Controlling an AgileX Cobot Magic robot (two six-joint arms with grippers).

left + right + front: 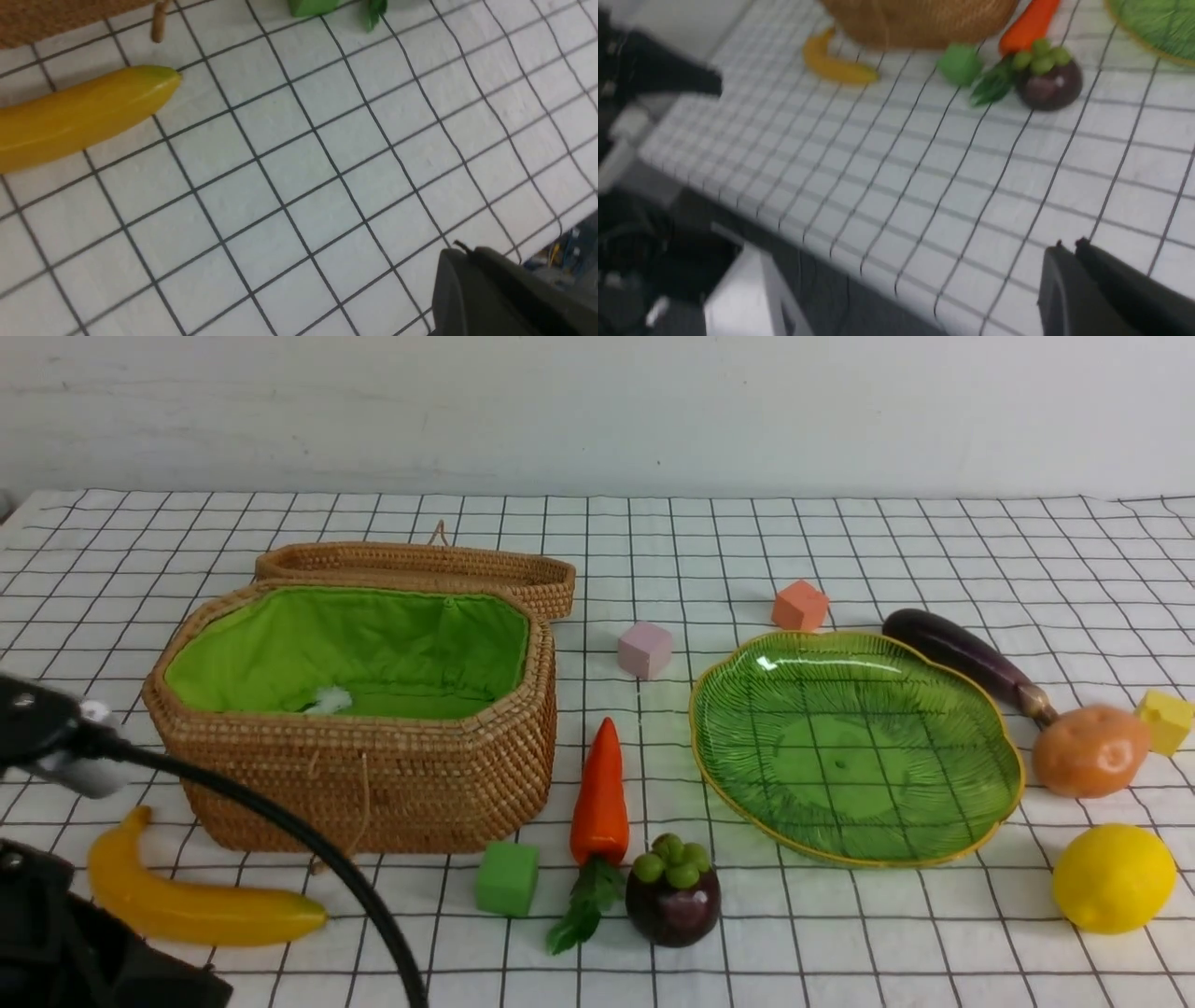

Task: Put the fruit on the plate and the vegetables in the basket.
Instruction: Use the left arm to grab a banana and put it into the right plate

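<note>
The fruit (pixel 672 907) lies unsorted on the worktop (pixel 840 943), banana (pixel 201 907) lower left, mangosteen (pixel 674 894) bottom centre, lemon (pixel 1114 877) lower right, all outside the plate (pixel 695 737), because left fingers (pixel 490 294) and right fingers (pixel 1097 294) sit closed, holding nothing.

Left, we see an open green-lined wicker basket (pixel 364 784); right, a gold-rimmed green glass plate (pixel 854 747). Yellow banana (pixel 191 905), orange carrot (pixel 600 793) and purple mangosteen (pixel 672 896) lie along the bottom; glossy purple eggplant (pixel 962 653), orange-brown potato (pixel 1090 751) and yellow lemon (pixel 1114 877) far right.

White counter cloth (pixel 840 933) with black grid; tan basket (pixel 373 784) lined bright green; green gold-rimmed plate (pixel 840 747); yellow banana (pixel 187 905) and lemon (pixel 1113 877); orange carrot (pixel 600 793); purple eggplant (pixel 962 653).
</note>
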